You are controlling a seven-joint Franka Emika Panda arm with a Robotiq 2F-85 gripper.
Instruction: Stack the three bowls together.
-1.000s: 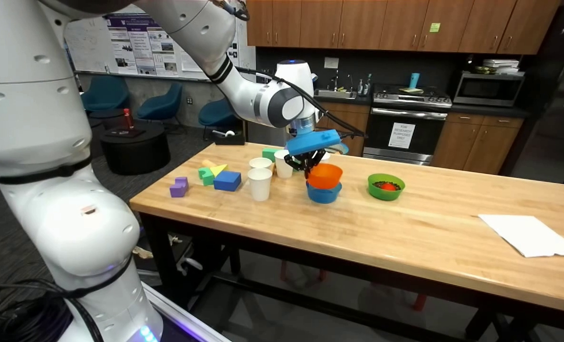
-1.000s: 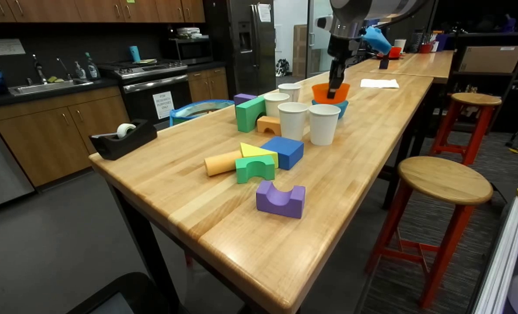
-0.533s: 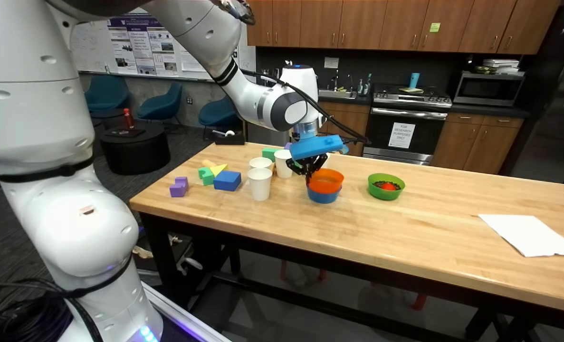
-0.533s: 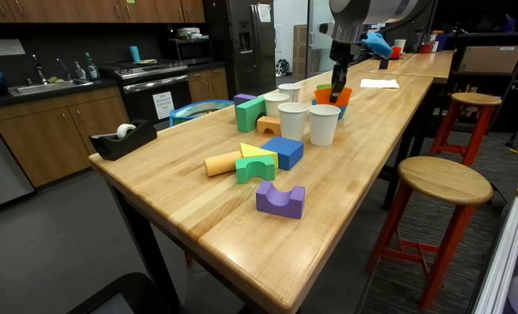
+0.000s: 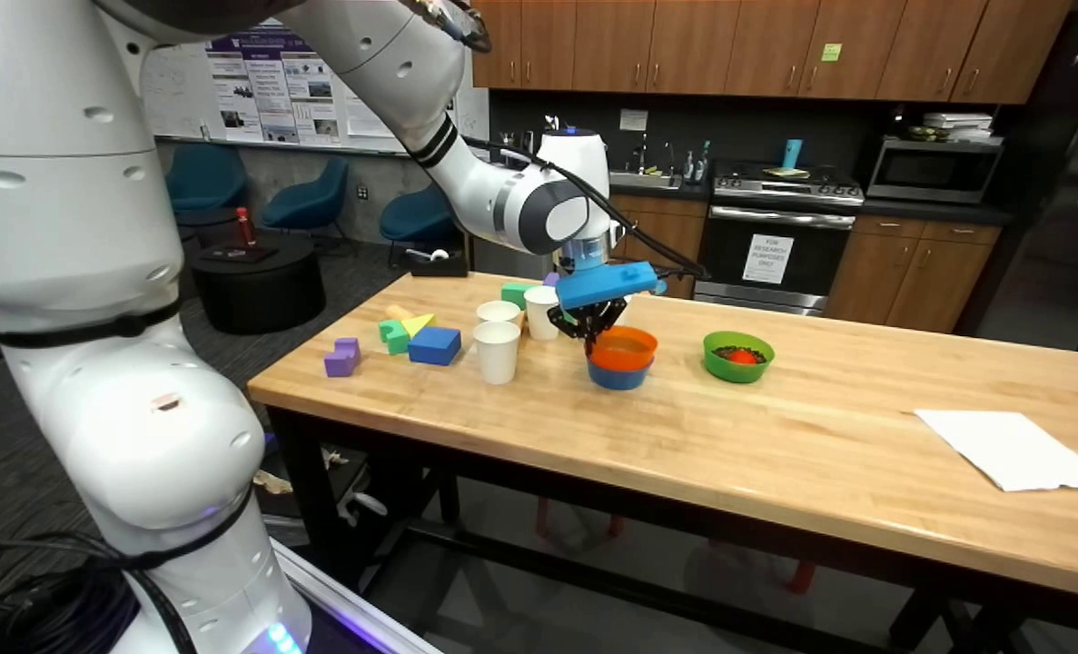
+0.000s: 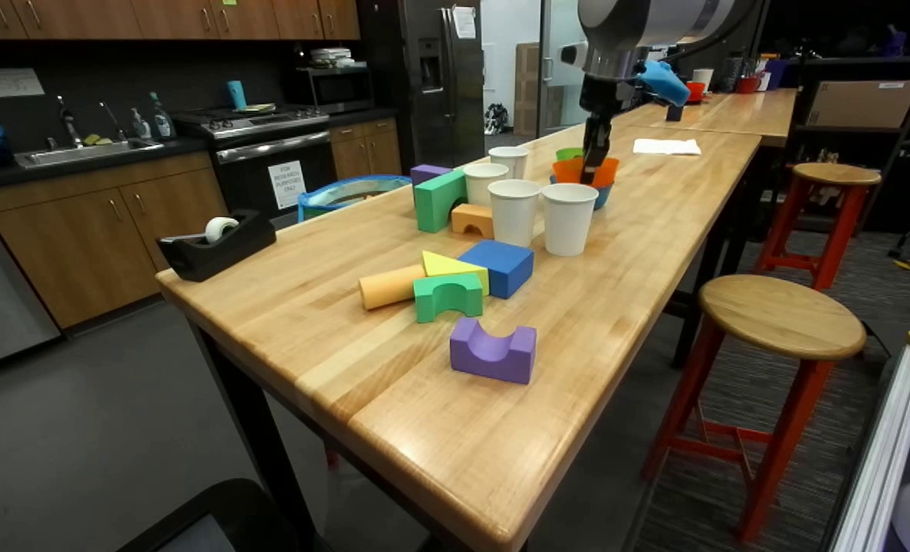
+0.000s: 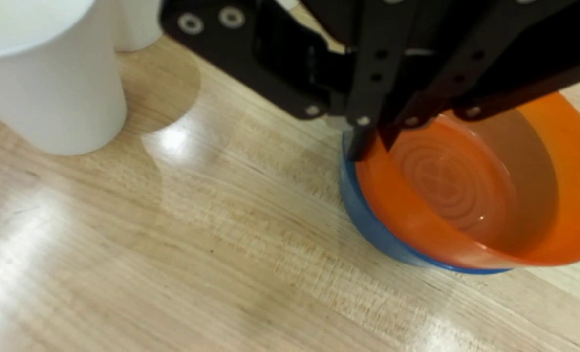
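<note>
The orange bowl [image 5: 625,357] sits nearly level inside the mouth of the blue bowl [image 5: 618,378], which stands on the table. In the wrist view the orange bowl [image 7: 417,210] is a little off-centre over the blue bowl [image 7: 368,222], with a blue rim showing at one side. My gripper [image 7: 372,145] is shut on the orange bowl's rim, one finger inside and one outside, between orange and blue. It also shows in both exterior views [image 5: 590,343] [image 6: 588,176]. The green bowl [image 5: 731,372] stands apart, holding a red thing and dark bits; it is partly hidden in an exterior view [image 6: 568,153].
White cups [image 5: 498,354] stand close beside the bowls; one is near the gripper in the wrist view [image 7: 70,98]. Several coloured blocks [image 6: 497,267] lie toward one table end. A tape dispenser [image 6: 221,244] sits at the table corner. White paper [image 5: 1015,450] lies at the other end.
The orange bowl has gone from tilted and higher to lower and nearly level in the blue bowl. The gripper has shifted slightly with it, then lowered a little. The green bowl has not moved.
</note>
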